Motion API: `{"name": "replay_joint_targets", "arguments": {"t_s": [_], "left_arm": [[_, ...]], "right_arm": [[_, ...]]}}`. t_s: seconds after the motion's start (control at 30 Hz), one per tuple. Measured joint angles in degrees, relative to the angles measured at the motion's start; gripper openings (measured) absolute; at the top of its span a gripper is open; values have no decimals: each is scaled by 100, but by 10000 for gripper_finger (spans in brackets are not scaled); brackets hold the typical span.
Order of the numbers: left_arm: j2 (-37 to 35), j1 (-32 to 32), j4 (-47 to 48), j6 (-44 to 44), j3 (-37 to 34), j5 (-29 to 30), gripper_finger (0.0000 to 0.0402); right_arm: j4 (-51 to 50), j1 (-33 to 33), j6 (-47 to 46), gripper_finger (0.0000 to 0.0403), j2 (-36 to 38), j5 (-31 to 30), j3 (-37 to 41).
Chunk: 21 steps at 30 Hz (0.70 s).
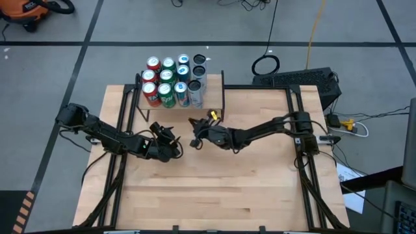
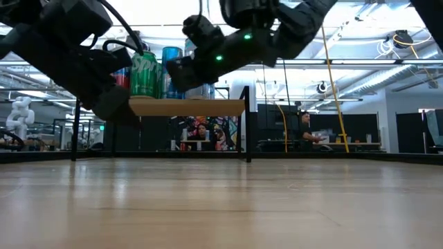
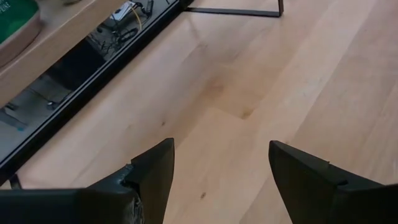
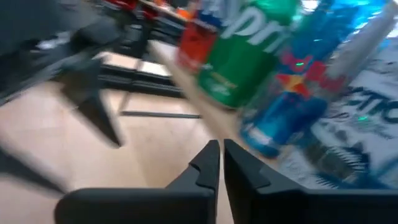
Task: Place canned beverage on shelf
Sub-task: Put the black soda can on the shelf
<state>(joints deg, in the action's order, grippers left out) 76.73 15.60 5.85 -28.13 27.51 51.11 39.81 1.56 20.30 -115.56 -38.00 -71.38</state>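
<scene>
1. Looking down from above, I saw the shelf (image 1: 214, 97) at the far edge of the table (image 1: 208, 188), loaded with cans (image 1: 170, 83) in rows: red ones on the left, green next, then blue, with dark and pale ones at the right end.
2. My left gripper (image 1: 174, 147) hung over the table in front of the shelf's left half. Its wrist camera showed the two fingers (image 3: 152, 177) spread apart with only bare wood between them, holding nothing.
3. My right gripper (image 1: 195, 139) sat just right of the left one, near the shelf's front edge. Its fingers (image 4: 205, 168) were pressed together with nothing between them.
4. From the right wrist, a green can (image 4: 245, 53) and a blue can (image 4: 292, 106) stood close ahead on the shelf board, beside a red one (image 4: 198, 40).
5. At table height, both grippers hung above the table surface, in front of the shelf.
6. Behind the table, a person (image 2: 303, 131) stood in the room.
</scene>
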Motion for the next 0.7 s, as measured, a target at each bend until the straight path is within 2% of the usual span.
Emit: {"name": "replay_joint_targets", "arguments": {"t_s": [0.17, 0.27, 0.4, 0.57, 0.7], "left_arm": [[0, 32, 122, -1, 0, -6, 251], [0, 50, 122, -3, 0, -29, 251], [0, 67, 119, -5, 2, -46, 251], [0, 65, 115, -5, 2, -46, 251], [0, 65, 115, -5, 2, -48, 251]], "right_arm": [[31, -16, 321, 7, -260, -837, -400], [-20, -24, 346, 2, -270, -885, -402], [-75, -40, 428, 1, -270, -1286, -404], [-196, -83, 459, 1, -270, -1344, -404], [-194, -79, 581, 1, -270, -1791, -406]]}}
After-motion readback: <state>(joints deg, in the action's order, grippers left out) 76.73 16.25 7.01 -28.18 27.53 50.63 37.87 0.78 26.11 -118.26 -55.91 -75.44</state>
